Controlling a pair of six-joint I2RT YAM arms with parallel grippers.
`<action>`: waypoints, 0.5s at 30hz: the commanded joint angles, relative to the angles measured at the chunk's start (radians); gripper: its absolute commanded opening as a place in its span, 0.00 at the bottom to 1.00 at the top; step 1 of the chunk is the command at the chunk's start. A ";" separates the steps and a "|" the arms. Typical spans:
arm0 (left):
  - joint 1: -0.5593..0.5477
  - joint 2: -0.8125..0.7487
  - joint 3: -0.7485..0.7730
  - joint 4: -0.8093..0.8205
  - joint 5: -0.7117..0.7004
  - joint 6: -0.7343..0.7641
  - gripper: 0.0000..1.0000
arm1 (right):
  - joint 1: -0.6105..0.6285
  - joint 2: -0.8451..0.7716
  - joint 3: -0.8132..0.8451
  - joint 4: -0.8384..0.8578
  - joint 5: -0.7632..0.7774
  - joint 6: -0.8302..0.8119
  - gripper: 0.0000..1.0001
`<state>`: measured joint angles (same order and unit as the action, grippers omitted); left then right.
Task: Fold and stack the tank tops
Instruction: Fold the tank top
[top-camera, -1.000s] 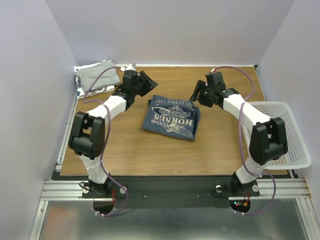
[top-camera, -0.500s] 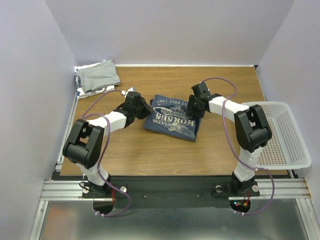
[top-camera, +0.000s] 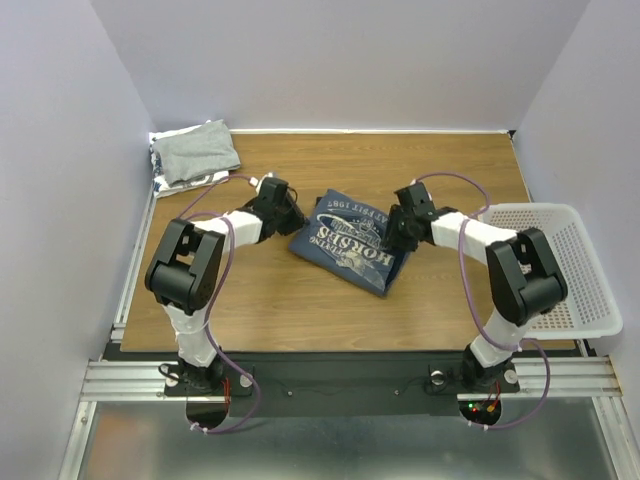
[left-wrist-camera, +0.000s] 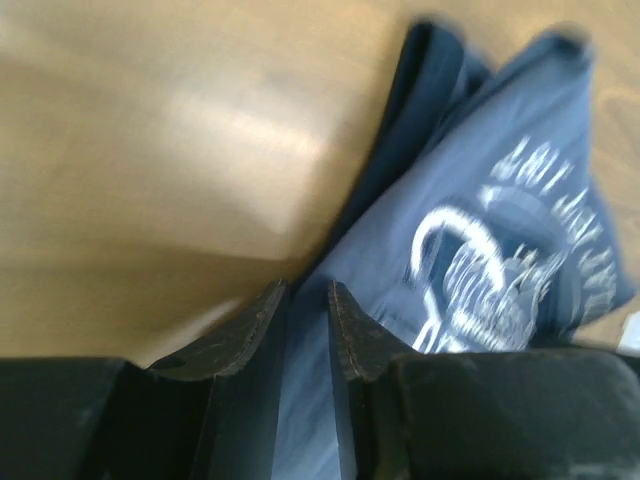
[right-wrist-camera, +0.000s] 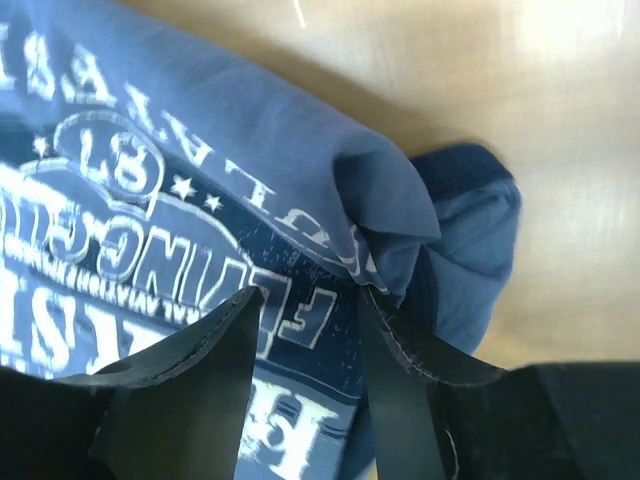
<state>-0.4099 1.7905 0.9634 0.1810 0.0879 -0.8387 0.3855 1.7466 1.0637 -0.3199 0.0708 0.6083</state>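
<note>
Slate-blue tank top (top-camera: 350, 240), white print: L end effector (left-wrist-camera: 305, 292) pinches it; R end effector (right-wrist-camera: 310, 295): hold unclear.

The blue tank top (top-camera: 350, 240) was slate blue with darker navy trim and a white lettered print. The grey tank top (top-camera: 197, 150) was a plain light grey, and the patterned tank top (top-camera: 158, 172) showed black and white. The surface (top-camera: 300, 300) was warm brown wood grain. The basket (top-camera: 585, 290) was white mesh. The arms (top-camera: 235, 222) were white and black, with purple cables (top-camera: 445, 175).
</note>
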 joint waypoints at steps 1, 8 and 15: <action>0.045 0.017 0.224 -0.064 -0.028 0.082 0.42 | 0.004 -0.125 -0.169 0.089 -0.138 0.109 0.51; 0.106 -0.075 0.364 -0.169 -0.108 0.107 0.66 | 0.202 -0.245 -0.370 0.374 -0.164 0.369 0.52; 0.112 -0.287 0.087 -0.167 -0.093 0.053 0.67 | 0.418 -0.188 -0.300 0.464 -0.109 0.455 0.52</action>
<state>-0.2878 1.6108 1.1854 0.0452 0.0021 -0.7696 0.7689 1.5585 0.7227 0.0437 -0.0559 0.9943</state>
